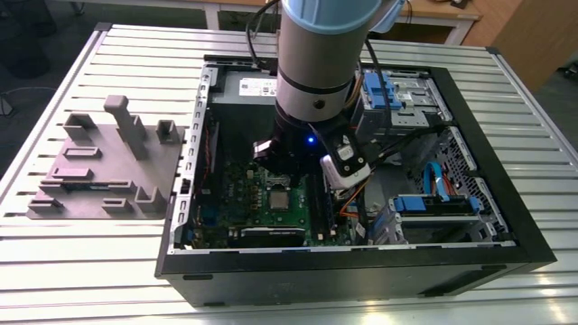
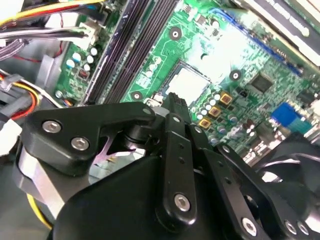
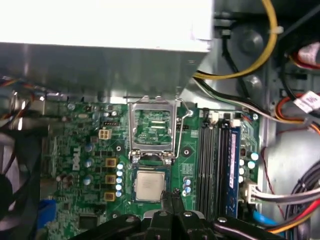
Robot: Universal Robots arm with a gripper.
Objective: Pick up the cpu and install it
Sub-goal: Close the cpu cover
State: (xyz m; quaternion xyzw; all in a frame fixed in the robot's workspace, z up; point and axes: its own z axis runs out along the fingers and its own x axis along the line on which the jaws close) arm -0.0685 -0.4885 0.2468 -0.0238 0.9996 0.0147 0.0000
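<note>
The cpu [image 3: 149, 185], a small square chip with a silver-grey top, lies flat in the socket on the green motherboard [image 3: 80, 150]. It also shows in the second wrist view as the cpu [image 2: 189, 83] and in the exterior view as the cpu [image 1: 280, 200]. The socket's metal bracket [image 3: 151, 126] stands swung up and open behind it. My gripper [image 3: 170, 199] hovers just beside the chip's edge with its black fingers [image 2: 174, 106] together and nothing between them. The arm [image 1: 312, 74] reaches down into the open computer case.
A grey power supply box [image 3: 100, 30] sits close behind the socket. Memory slots [image 3: 216, 160] run beside it, and cable bundles [image 3: 295, 195] crowd the drive cages [image 1: 397, 101]. A black fan [image 3: 12, 175] lies on the other side. A grey parts fixture [image 1: 99, 169] stands on the table outside the case.
</note>
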